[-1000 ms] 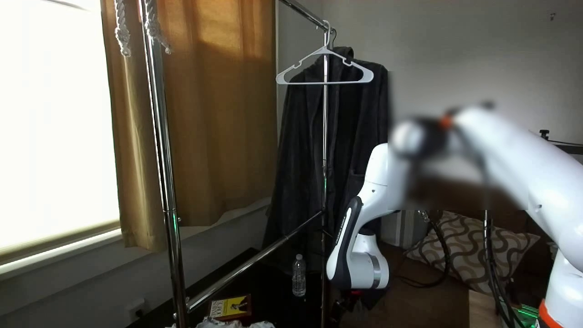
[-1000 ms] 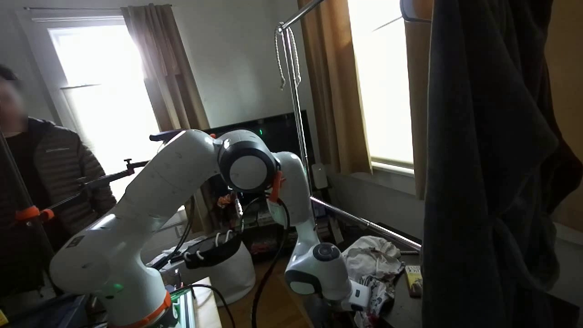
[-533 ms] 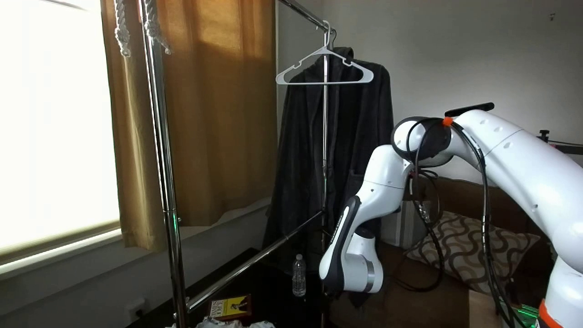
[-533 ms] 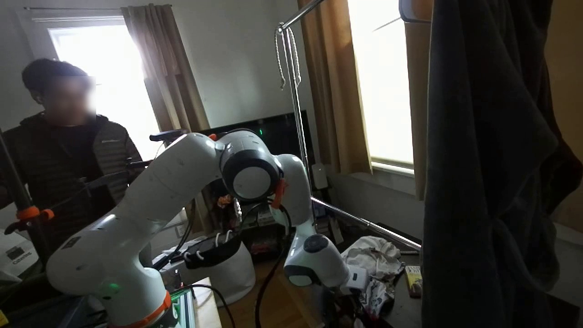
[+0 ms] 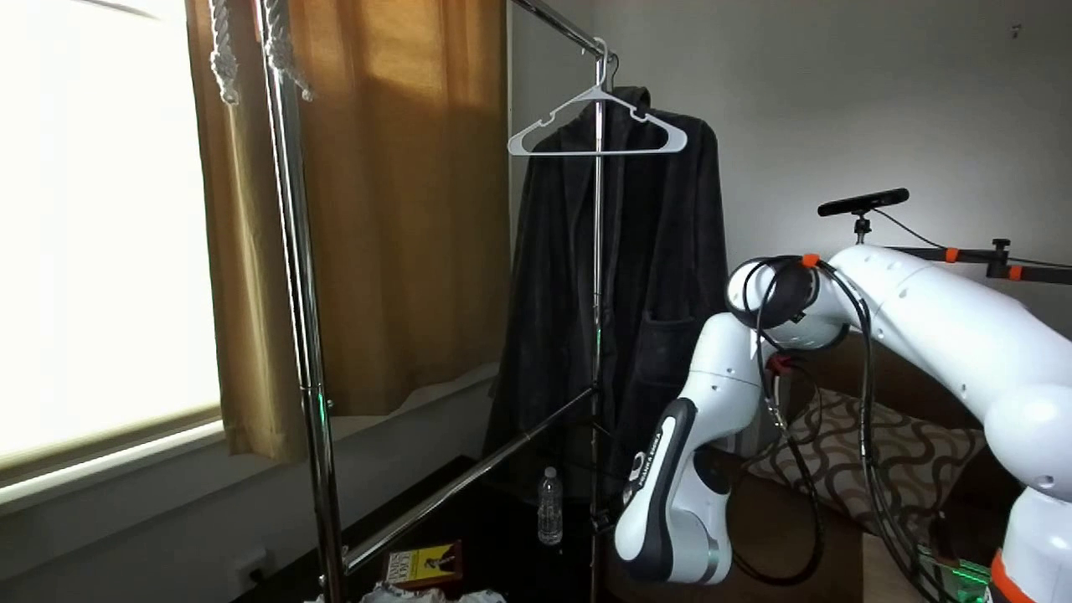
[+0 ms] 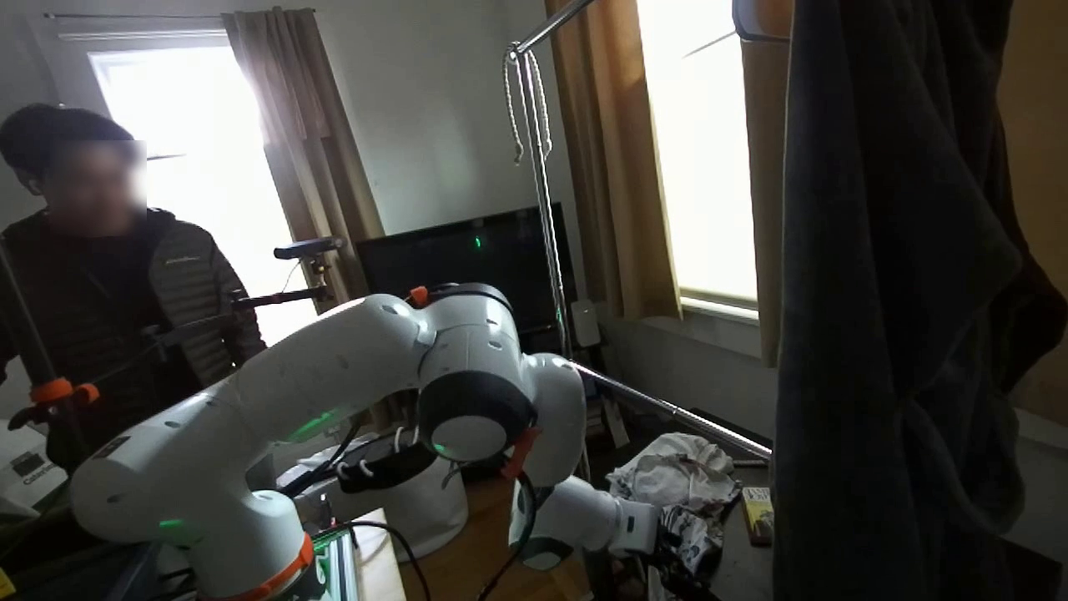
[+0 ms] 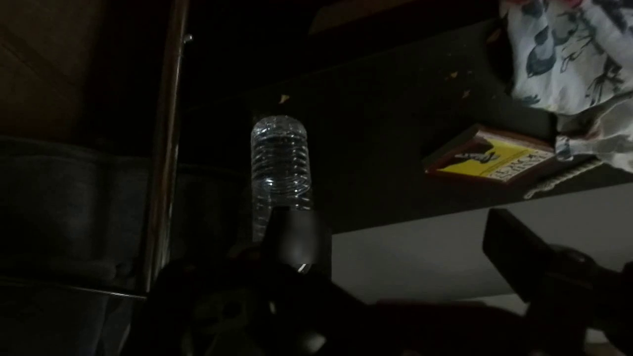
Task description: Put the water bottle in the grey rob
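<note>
Claw (image 7: 401, 236): jaws are standing apart.
Bottle (image 7: 280, 158): standing upright.
Pole (image 7: 166, 138): standing near bottle, perhaps snagging claw.

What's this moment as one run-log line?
hand: open, nothing gripped | water bottle: upright on dark surface, hand contact unclear | grey robe: hanging | placement: not yet done

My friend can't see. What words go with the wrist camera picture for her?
A clear plastic bottle stands on a dark surface, partly hidden behind one finger of the open gripper. At right are a yellow book or box and a printed white cloth; at left, a metal pole and probably the dark robe.
</note>
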Robot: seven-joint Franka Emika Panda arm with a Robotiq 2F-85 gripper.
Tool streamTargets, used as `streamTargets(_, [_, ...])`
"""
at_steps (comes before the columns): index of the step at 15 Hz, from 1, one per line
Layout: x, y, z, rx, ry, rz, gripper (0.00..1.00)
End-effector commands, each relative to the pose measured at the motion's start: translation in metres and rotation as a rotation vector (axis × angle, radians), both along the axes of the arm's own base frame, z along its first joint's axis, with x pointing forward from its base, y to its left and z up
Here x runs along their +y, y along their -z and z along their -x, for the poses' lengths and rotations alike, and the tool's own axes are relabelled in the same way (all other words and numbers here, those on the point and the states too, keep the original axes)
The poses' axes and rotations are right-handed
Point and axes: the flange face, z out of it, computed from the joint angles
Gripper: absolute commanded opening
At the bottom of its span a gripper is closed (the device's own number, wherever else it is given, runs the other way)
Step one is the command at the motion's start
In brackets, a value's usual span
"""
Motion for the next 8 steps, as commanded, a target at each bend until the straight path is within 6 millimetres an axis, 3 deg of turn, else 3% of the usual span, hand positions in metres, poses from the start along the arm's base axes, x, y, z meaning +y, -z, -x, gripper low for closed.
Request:
streamTargets(1, [-0.022,0.012,0.0,-0.124,-0.096,-0.016,1.0])
streamTargets(4, [-0.048,0.009,-0.004,-0.21,-0.196,-0.028,1.0])
streamTargets(5, [-0.053,0.008,-0.004,-0.227,-0.23,-0.046,1.0])
streamTargets(6, [-0.045,-0.004,-0.007,-0.207,-0.197,-0.011,1.0])
streamTargets(8, [-0.058,-0.004,-0.006,-0.229,-0.219,-0.019,1.0])
